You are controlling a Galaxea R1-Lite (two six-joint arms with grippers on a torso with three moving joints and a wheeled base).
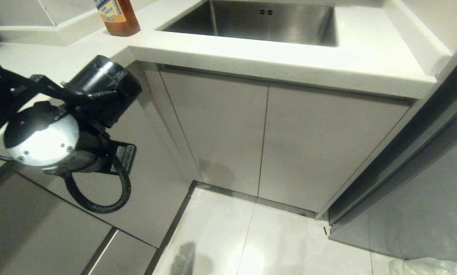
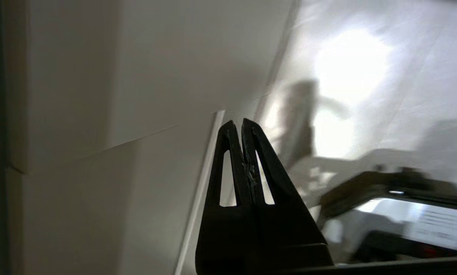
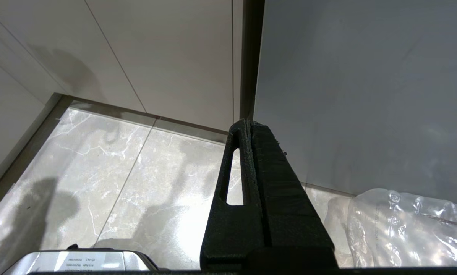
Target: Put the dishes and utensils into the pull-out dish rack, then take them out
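My left gripper [image 2: 239, 126] is clenched, empty, beside the grey cabinet front [image 2: 79, 114]; the rack's panel looks stiff and slick: hook its top edge.

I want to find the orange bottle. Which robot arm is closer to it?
Left. The left arm hangs below the orange bottle on the counter corner. The right gripper points nearly level near the floor, the bottle nowhere in its view.

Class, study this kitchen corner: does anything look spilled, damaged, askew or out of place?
Nothing is spilled or broken. The only oddity is a crumpled clear plastic bag lying on the floor tiles beside the grey panel, near the shut right gripper.
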